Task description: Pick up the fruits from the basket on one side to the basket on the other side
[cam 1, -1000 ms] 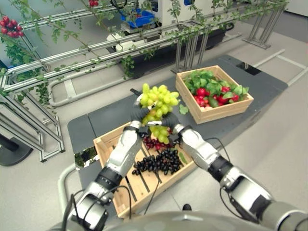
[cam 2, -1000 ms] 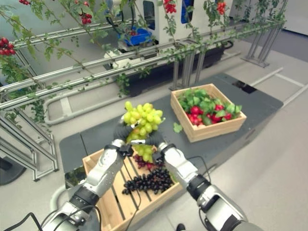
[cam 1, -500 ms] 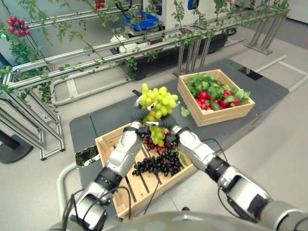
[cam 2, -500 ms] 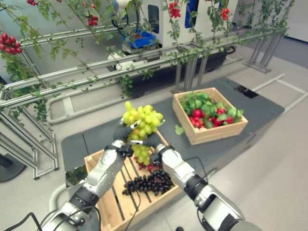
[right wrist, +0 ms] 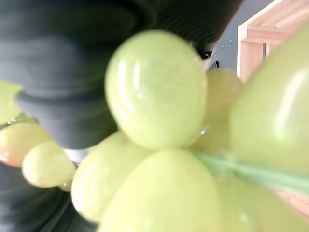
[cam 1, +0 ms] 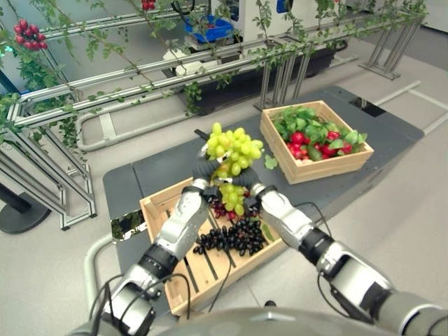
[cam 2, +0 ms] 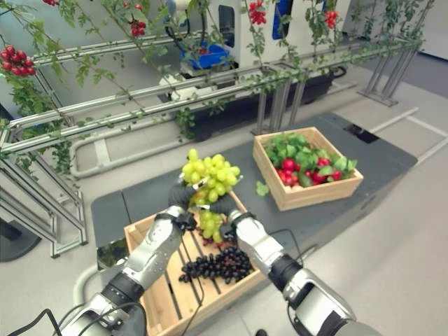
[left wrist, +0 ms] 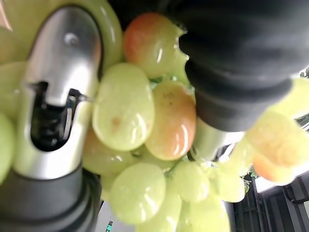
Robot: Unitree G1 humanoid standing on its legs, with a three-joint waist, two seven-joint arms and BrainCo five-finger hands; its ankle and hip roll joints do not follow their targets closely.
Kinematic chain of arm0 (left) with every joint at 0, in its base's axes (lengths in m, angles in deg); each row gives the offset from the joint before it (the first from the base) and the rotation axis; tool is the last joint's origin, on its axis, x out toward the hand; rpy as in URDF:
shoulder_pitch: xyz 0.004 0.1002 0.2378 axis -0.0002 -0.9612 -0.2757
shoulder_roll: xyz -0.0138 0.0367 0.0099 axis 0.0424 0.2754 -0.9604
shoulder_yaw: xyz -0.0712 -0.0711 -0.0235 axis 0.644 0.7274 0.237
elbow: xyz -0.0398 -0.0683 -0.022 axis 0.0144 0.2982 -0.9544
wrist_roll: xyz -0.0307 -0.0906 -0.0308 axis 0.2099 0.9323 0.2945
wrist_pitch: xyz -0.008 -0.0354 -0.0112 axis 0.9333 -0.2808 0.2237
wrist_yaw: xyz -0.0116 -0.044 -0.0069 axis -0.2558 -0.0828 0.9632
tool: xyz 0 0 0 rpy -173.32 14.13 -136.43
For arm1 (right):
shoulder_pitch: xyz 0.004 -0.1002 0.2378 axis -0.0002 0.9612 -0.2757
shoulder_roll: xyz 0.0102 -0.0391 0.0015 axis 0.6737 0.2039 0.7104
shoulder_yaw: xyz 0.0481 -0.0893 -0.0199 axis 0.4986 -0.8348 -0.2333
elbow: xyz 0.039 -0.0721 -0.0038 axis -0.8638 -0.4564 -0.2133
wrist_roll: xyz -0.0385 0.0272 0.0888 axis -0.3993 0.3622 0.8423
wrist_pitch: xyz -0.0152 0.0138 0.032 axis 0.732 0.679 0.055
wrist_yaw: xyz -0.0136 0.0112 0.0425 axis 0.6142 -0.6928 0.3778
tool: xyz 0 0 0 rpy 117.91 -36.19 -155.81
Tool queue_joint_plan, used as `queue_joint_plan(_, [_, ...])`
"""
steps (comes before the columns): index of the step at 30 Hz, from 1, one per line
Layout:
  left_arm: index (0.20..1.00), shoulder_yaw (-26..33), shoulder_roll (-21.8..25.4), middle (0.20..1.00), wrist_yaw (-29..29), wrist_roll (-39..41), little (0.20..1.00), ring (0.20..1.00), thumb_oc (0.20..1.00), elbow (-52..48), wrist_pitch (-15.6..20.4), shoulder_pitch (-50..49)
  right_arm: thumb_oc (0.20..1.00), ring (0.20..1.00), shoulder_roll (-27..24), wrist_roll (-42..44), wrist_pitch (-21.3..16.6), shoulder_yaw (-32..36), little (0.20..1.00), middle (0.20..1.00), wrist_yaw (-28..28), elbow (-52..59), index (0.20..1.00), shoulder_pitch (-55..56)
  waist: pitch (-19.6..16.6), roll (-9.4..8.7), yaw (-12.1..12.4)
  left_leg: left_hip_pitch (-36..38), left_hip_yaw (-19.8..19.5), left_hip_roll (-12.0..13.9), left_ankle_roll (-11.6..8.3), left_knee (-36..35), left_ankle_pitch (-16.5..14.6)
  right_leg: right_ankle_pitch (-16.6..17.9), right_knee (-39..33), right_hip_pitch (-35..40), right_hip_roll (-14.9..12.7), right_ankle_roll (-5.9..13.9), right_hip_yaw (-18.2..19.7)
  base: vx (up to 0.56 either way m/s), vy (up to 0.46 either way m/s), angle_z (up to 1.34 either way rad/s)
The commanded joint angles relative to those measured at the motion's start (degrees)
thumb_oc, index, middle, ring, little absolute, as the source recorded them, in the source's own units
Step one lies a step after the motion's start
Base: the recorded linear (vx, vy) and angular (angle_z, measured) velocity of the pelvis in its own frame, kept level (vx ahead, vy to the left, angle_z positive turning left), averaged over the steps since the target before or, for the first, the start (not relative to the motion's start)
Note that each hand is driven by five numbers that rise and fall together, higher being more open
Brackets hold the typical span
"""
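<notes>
A big bunch of green grapes [cam 1: 234, 145] hangs above the near wooden crate [cam 1: 155, 208]. Both hands hold it. My left hand [cam 1: 203, 170] grips its left side, with fingers [left wrist: 57, 92] curled round the grapes [left wrist: 123, 113]. My right hand [cam 1: 248, 189] is shut on the lower part of the bunch, and its wrist view has grapes [right wrist: 154, 94] pressed against the dark cover [right wrist: 63, 72]. Black grapes [cam 1: 231, 236] and a few red grapes [cam 1: 221, 208] lie in the near crate. The far crate [cam 1: 329, 165] to the right holds red fruit under green leaves.
Both crates stand on a dark grey platform [cam 1: 140, 178]. Behind it run metal rails [cam 1: 140, 77] draped with leafy vines and red berry clusters [cam 1: 26, 35]. A blue bin [cam 1: 210, 29] sits at the back. Pale floor surrounds the platform.
The camera has shifted slightly. My right hand has just closed on the green bunch, which my left hand already held above the near crate, with hardly any movement.
</notes>
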Motion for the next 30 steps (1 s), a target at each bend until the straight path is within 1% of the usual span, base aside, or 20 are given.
queue_joint_plan(1, [1.0,-5.2,-5.7,1.0,2.1,-1.0,1.0,1.0,1.0,-4.7,6.1,11.2,0.2,0.2,5.6,-0.1,-2.2,0.2,0.2,0.2,1.0,-1.7,0.2,-6.5,0.1,-1.77,0.8,-6.4,-0.5,-1.7,0.85,3.0,2.0,-13.3,7.0,3.1,-0.1,2.47,-0.4,0.0,0.0,0.0])
queue_joint_plan(5, [1.0,-3.8,-4.7,1.0,1.3,-2.3,1.0,1.0,1.0,-6.3,6.7,9.7,0.2,0.2,4.3,-1.4,-2.9,1.5,0.2,0.2,1.9,-0.1,0.2,-5.1,0.3,-1.91,0.9,-6.6,-0.7,-1.6,0.77,2.8,2.4,-13.2,6.7,2.9,0.1,2.4,-0.4,-0.01,-0.001,0.0])
queue_joint_plan(6, [1.0,-2.0,-3.9,1.0,1.4,-2.0,1.0,1.0,1.0,-7.8,7.3,7.8,0.2,0.2,2.5,-2.5,-3.4,3.3,0.2,0.2,2.5,1.8,0.2,-3.7,0.5,-2.07,0.9,-6.8,-0.8,-1.6,0.8,2.6,2.5,-12.9,6.4,2.6,0.2,2.37,-0.4,0.0,0.0,0.0])
queue_joint_plan(8, [1.0,-1.5,-3.6,1.0,1.5,-2.1,1.0,1.0,1.0,-8.3,7.2,7.2,0.2,0.2,2.0,-3.1,-3.5,3.9,0.2,0.2,2.7,2.6,0.2,-3.0,0.5,-2.12,0.9,-6.9,-0.9,-1.5,0.8,2.6,2.6,-12.8,6.2,2.5,0.3,2.34,-0.4,-0.01,0.001,0.02])
queue_joint_plan(11, [1.0,2.0,-1.4,1.0,2.3,-2.2,1.0,1.0,1.0,-10.9,7.5,3.5,0.2,0.2,-1.9,-4.8,-4.4,8.3,0.2,0.2,3.9,6.4,0.2,0.5,1.2,-2.75,1.1,-7.8,-1.3,-1.8,0.7,3.3,2.6,-12.3,5.7,2.1,0.2,2.33,-0.7,-0.06,-0.002,0.02])
queue_joint_plan(12, [1.0,4.9,0.0,1.0,4.1,-2.3,1.0,1.0,1.0,-12.1,7.3,0.8,0.2,0.2,-4.8,-6.0,-4.7,11.9,0.2,0.2,4.3,8.8,0.2,3.5,2.1,-4.11,1.2,-9.2,-1.9,-4.1,1.44,8.2,-0.7,-11.5,5.8,1.3,-1.1,2.46,-0.7,-0.1,0.0,0.02])
queue_joint_plan(13, [1.0,4.9,0.1,1.0,4.1,-2.3,1.0,1.0,1.0,-12.2,7.3,0.7,0.2,0.2,-4.8,-6.0,-4.7,12.0,0.2,0.2,4.3,9.0,0.2,3.7,2.1,-4.09,1.2,-9.4,-1.9,-4.1,1.5,8.8,-1.1,-11.6,5.8,1.3,-1.1,2.51,-0.7,-0.09,0.009,0.07])
queue_joint_plan(14, [1.0,6.0,0.5,1.0,4.8,-2.1,1.0,1.0,1.0,-12.2,7.4,-0.7,0.2,0.2,-5.5,-6.3,-4.6,13.1,0.2,0.2,4.1,9.6,0.2,4.8,2.1,-4.63,1.2,-9.7,-2.1,-5.1,1.91,11.2,-2.7,-11.3,6.0,0.9,-1.6,2.44,-0.5,-0.03,0.022,0.09])
queue_joint_plan(15, [1.0,6.7,0.7,1.0,5.5,-2.3,1.0,1.0,1.0,-12.0,7.6,-1.3,0.2,0.2,-5.7,-6.7,-4.9,14.4,0.2,0.2,4.0,8.6,0.2,5.9,2.3,-5.3,1.7,-9.8,-3.9,-8.0,2.77,14.5,-5.3,-10.9,6.0,0.7,-2.3,2.65,-0.2,-0.06,0.007,0.08])
queue_joint_plan(16, [1.0,8.0,1.1,1.0,6.1,-2.8,1.0,1.0,1.0,-11.8,7.5,-1.9,0.2,0.2,-6.2,-7.0,-5.1,15.8,0.2,0.2,3.9,9.3,0.2,6.7,2.6,-6.27,2.0,-9.5,-5.4,-11.3,4.13,16.9,-7.9,-10.3,6.0,0.3,-3.1,2.54,0.3,-0.06,0.011,-0.05])
queue_joint_plan(17, [1.0,9.8,1.6,1.0,6.6,-3.8,1.0,1.0,1.0,-12.3,7.4,-3.5,0.2,0.2,-6.7,-7.3,-5.2,17.5,0.2,0.2,3.7,10.8,0.2,8.3,3.1,-6.64,2.3,-9.4,-6.6,-14.4,5.34,18.9,-9.7,-10.1,6.1,0.3,-3.0,2.51,0.7,-0.05,0.011,-0.17])
queue_joint_plan(18, [1.0,11.5,1.9,1.0,7.0,-4.3,1.0,1.0,1.0,-12.8,7.6,-5.1,0.2,0.2,-7.3,-7.6,-5.3,19.2,0.2,0.2,3.5,11.7,0.2,9.5,3.3,-6.96,2.5,-9.3,-7.4,-16.6,6.47,19.3,-11.1,-9.8,6.1,-0.1,-2.9,2.42,1.3,-0.04,0.056,-0.37])
queue_joint_plan(19, [1.0,12.4,1.8,1.0,7.4,-4.7,1.0,1.0,1.0,-12.7,7.4,-6.7,0.2,0.2,-7.8,-8.2,-5.1,20.8,0.2,0.2,3.4,12.5,0.2,11.5,3.3,-6.93,2.5,-9.6,-7.6,-18.0,7.44,20.1,-11.7,-9.6,6.2,-0.2,-2.8,2.37,1.7,-0.02,0.046,-0.28])
queue_joint_plan(20, [1.0,12.4,1.8,1.0,7.4,-4.7,1.0,1.0,1.0,-12.7,7.3,-6.8,0.2,0.2,-7.8,-8.2,-5.1,20.8,0.2,0.2,3.4,12.6,0.2,11.5,3.3,-6.92,2.5,-9.6,-7.6,-18.0,7.44,20.1,-11.7,-9.6,6.2,-0.2,-2.8,2.37,1.7,-0.02,0.124,-0.11])
queue_joint_plan(21, [1.0,14.5,1.6,1.0,8.7,-5.4,1.0,1.0,1.0,-12.0,7.2,-10.1,0.2,0.2,-8.8,-9.3,-5.4,24.2,0.2,0.2,3.3,13.9,0.2,14.9,3.0,-6.72,1.9,-9.8,-5.8,-16.9,7.99,19.9,-12.0,-9.4,6.4,-0.7,-2.8,2.68,2.0,-0.01,0.09,0.11])
queue_joint_plan(22, [1.0,14.5,1.6,1.0,8.7,-5.4,1.0,1.0,1.0,-12.0,7.2,-10.1,0.2,0.2,-8.8,-9.3,-5.4,24.2,0.2,0.2,3.3,13.9,0.2,15.0,3.0,-6.71,1.9,-9.8,-5.8,-16.9,7.99,19.9,-12.0,-9.3,6.4,-0.8,-2.8,2.68,2.0,0.03,0.177,0.14])
queue_joint_plan(23, [1.0,16.1,1.7,1.0,9.4,-6.2,1.0,1.0,1.0,-10.7,7.1,-12.6,0.2,0.2,-9.6,-10.6,-5.3,26.9,0.2,0.2,2.7,16.0,0.2,18.5,1.9,-6.82,1.7,-8.0,-6.0,-17.5,9.03,17.5,-12.0,-9.4,6.3,-0.4,-2.9,3.09,2.3,0.05,0.139,0.0])
queue_joint_plan(24, [1.0,17.0,1.4,1.0,9.7,-6.7,1.0,1.0,1.0,-9.4,6.6,-13.8,0.2,0.2,-9.9,-11.3,-5.4,28.4,0.2,0.2,2.4,16.5,0.2,20.1,1.6,-6.91,1.5,-7.2,-5.7,-17.3,9.24,16.2,-11.7,-9.3,6.3,-0.2,-3.1,3.42,2.3,0.05,0.179,-0.06])
queue_joint_plan(28, [1.0,19.8,1.8,1.0,10.6,-8.7,1.0,1.0,1.0,-6.7,5.3,-17.8,0.2,0.2,-10.3,-12.4,-5.0,33.8,0.2,0.2,1.4,18.9,0.2,26.2,0.6,-7.06,1.2,-4.2,-4.4,-16.3,9.51,8.6,-9.2,-8.3,6.3,-0.9,-3.5,4.87,3.1,-0.01,0.132,-0.1])
queue_joint_plan(30, [1.0,20.6,1.9,1.0,11.0,-9.0,1.0,1.0,1.0,-6.1,5.1,-18.7,0.2,0.2,-10.1,-12.8,-4.9,35.1,0.2,0.2,1.0,19.1,0.2,27.8,0.2,-7.26,0.9,-3.3,-3.9,-15.9,9.54,6.2,-8.3,-7.6,6.1,-1.4,-3.5,5.33,3.6,-0.04,0.091,-0.12])
